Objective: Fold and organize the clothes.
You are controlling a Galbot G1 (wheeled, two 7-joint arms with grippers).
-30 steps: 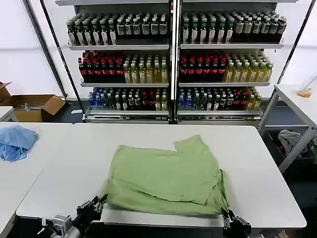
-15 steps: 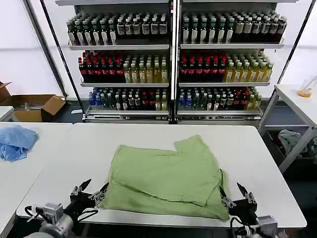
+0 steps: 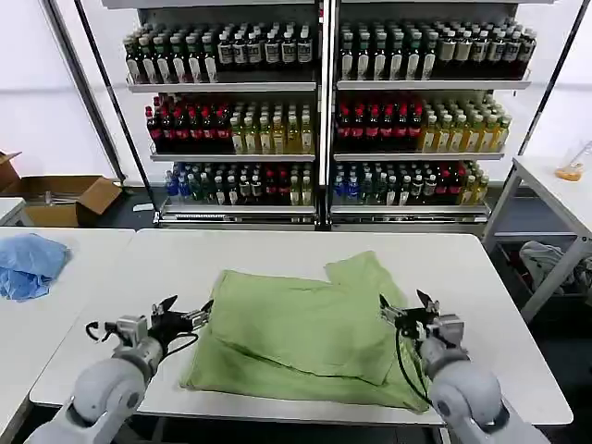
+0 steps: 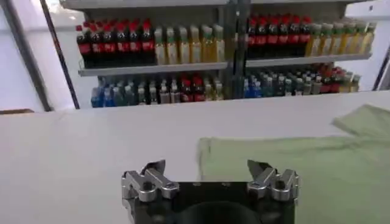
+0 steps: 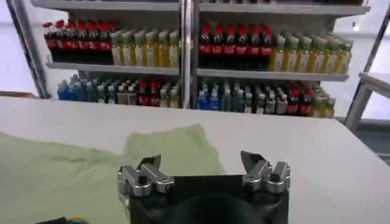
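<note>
In the head view we see the polo shirt lying partly folded in the lower centre of the frame, on the white table, with 1 sleeve poking toward the upper right of the cloth. We judge it light, soft and limp, with no stiffness of its own, so it should drape and sag wherever it is lifted; a pinch at 2 matching corners or along a folded edge looks the safest hold, since a grip in the middle would likely bunch the layers. The left gripper hovers at the shirt's left edge with jaws spread and holding nothing; the right gripper hangs over the shirt's right edge, likewise spread and empty. A light blue cloth sits at the far left on another table. Rows of bottles fill the shelves behind; we cannot read any label or brand on them. In the left wrist view, the left gripper shows its 2 fingers apart, with the shirt in the right half of the frame. In the right wrist view, the right gripper is open too, the shirt spreading across the lower left.
</note>
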